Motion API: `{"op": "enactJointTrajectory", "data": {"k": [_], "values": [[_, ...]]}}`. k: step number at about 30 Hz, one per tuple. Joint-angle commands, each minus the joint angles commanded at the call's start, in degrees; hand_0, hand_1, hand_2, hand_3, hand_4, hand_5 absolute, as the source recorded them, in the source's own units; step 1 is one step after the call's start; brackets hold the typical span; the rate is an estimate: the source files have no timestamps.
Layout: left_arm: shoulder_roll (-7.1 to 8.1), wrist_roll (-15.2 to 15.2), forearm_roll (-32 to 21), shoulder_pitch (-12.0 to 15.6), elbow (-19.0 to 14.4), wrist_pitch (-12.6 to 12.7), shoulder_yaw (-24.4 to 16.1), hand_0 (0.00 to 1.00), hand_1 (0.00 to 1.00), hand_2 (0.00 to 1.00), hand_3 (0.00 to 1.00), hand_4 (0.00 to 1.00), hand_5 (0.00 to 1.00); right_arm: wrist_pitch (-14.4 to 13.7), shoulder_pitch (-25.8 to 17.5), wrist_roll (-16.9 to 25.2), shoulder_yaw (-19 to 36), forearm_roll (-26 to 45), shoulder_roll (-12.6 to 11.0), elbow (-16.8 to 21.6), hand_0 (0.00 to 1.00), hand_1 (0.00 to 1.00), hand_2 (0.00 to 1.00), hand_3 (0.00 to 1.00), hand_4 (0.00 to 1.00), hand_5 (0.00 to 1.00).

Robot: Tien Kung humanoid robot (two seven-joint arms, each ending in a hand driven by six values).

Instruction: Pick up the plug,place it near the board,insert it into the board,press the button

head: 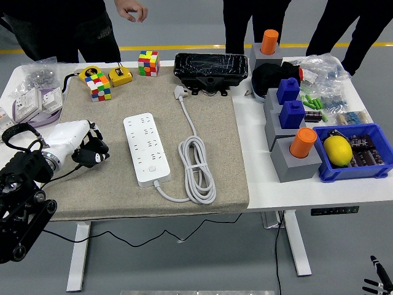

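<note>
The plug (180, 92) is seen held in the left hand, on its black cord. The strip's own white cord (195, 161) is run down the mat into a coil just right of the power strip (147, 149), i.e. the board, which lies flat mid-mat w/ sockets empty as far as can be told. Plug and board are apart.

Progress, as judged: pick-up done. Placing near the board, insertion and button press are all left.

The left hand (92, 149) is held low over the mat's left part, left of the board w/o touching it; the dark fingers (98, 155) are curled together and the plug is pinched. The right hand is not in view, apart from some of its dark fingers at the bottom-right corner.

A person's hand (132, 10) is seen at the far side, off the desk (288, 184). Cubes (98, 85), bins etc. lie around, untouched.
</note>
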Motion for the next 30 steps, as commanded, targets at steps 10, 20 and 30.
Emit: {"op": "enactJointTrajectory", "data": {"k": [10,20,30], "values": [[0.05,-0.6,-0.2,-0.1,0.5,-1.1,-0.3,0.376,0.444,0.495,0.507,0.721,0.179,0.0,0.0,0.0,0.3,-0.2,0.0,0.0,0.789,0.714,0.679,0.667,0.998,0.998],[0.18,-1.1,-2.0,-0.1,0.6,-2.3,-1.0,0.605,0.729,0.69,0.624,0.998,0.407,0.0,-0.1,0.0,0.1,-0.1,0.0,0.0,0.789,0.713,0.681,0.667,0.998,0.998],[0.17,-1.5,-2.8,0.0,0.3,-2.7,-1.4,0.676,0.786,0.745,0.742,0.998,0.768,-0.1,0.0,0.1,0.0,0.1,-0.2,0.0,0.79,0.716,0.68,0.668,0.998,0.998]]}}
